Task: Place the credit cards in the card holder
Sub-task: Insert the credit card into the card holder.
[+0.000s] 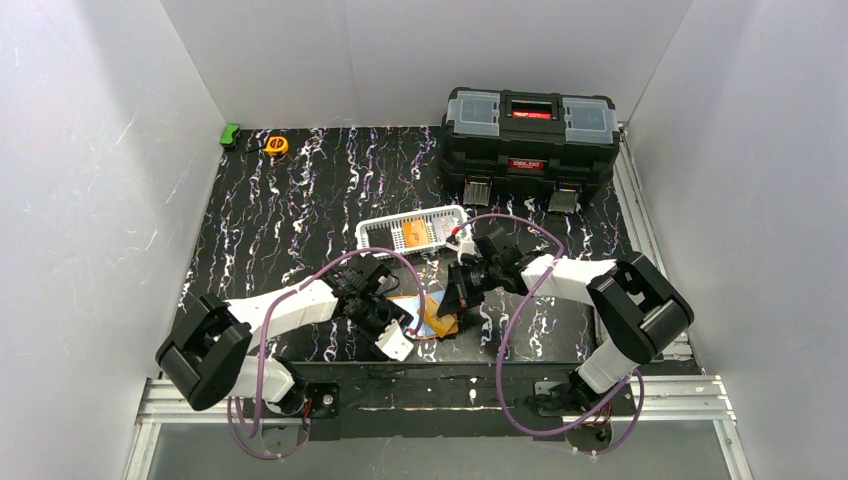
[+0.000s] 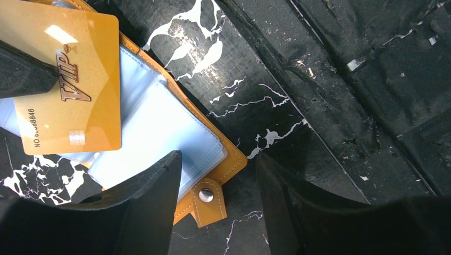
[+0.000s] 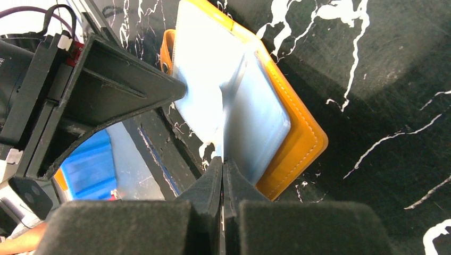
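Left wrist view: orange card (image 2: 66, 79), pinched by clenched right end effector (image 3: 222, 166), over opened card holder (image 2: 175, 127) lying on desk (image 2: 330, 106); left end effector (image 2: 218, 159) released, empty, above the holder's snap tab (image 2: 206, 199).

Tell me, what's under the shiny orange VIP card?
Under the orange VIP card lies the open card holder with pale blue clear pockets. The card hides part of them, so I can't tell what's there.
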Controlling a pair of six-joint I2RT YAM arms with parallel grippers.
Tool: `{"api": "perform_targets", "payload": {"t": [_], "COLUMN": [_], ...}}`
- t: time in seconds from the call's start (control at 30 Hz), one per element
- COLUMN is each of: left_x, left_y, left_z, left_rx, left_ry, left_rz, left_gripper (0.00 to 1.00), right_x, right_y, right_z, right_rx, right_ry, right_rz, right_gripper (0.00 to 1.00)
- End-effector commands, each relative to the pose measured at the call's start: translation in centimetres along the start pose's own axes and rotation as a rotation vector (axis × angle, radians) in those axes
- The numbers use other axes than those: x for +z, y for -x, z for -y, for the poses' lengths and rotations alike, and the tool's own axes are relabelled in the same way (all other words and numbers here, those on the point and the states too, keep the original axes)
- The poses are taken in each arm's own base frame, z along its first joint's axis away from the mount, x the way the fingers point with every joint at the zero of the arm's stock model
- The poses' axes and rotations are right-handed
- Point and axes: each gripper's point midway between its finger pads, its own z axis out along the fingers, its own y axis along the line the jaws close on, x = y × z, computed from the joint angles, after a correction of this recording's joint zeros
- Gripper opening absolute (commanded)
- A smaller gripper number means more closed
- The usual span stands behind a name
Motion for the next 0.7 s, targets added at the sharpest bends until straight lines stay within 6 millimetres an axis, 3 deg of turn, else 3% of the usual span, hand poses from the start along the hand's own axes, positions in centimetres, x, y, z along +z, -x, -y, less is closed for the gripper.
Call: {"api": "perform_targets", "payload": {"t": [0.0,0.2,0.67], "left_x": [0.9,1.1,1.4], "left_y": [-0.8,-0.6,-0.6], "left_z": [1.9,1.6,2.4], "left_rx": [0.024,0.040,0.073], "left_ry": [-0.069,-0.071,-0.102], "left_rz": [-0.008,0.004,0.018], "left_gripper": [0.51,0.49,0.42], "right_x": [0.0,0.3,-0.9], "right_y": [1.2,1.6,1.6], "right_z": [-0.3,0.2,0.3], "right_rx": [0.010,0.042,0.070], "right_ry": [0.012,-0.002,0.018], "right_rz": [0.019,0.012,0.030], "right_gripper": [0.01,0.01,0.01]}}
